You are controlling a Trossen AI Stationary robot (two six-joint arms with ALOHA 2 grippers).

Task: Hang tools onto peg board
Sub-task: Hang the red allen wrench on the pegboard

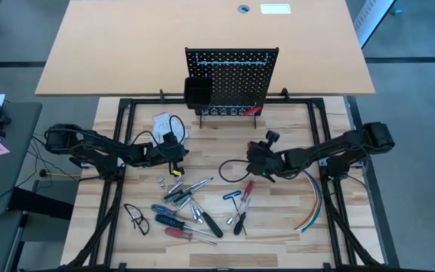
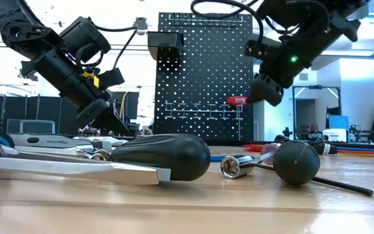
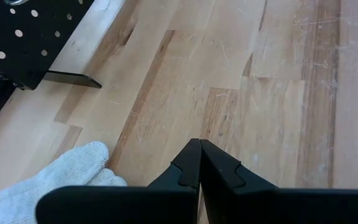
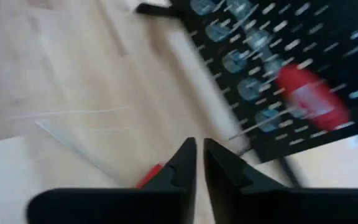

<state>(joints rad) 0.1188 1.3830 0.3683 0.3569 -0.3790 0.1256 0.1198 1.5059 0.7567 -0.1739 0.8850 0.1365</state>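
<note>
The peg board [image 1: 232, 75] stands upright at the table's far middle, its black bin [image 1: 197, 92] at its left. A red-handled tool [image 2: 237, 101] hangs on the peg board [image 2: 203, 71]; it also shows in the right wrist view [image 4: 309, 99]. Several screwdrivers [image 1: 191, 193] and a blue T-handle key [image 1: 232, 196] lie on the table's near middle. My right gripper [image 1: 251, 153] hangs above the table in front of the board, fingers [image 4: 185, 162] nearly together with nothing between them. My left gripper [image 1: 180, 155] waits shut [image 3: 199, 144] above bare wood, left of centre.
A white glove [image 1: 161, 123] lies near the board's left foot and shows beside my left fingers [image 3: 61, 177]. Black-framed glasses [image 1: 136, 217] lie at the near left. A bundle of coloured cables [image 1: 312, 200] curves along the right. A black cord [image 1: 229, 170] loops at centre.
</note>
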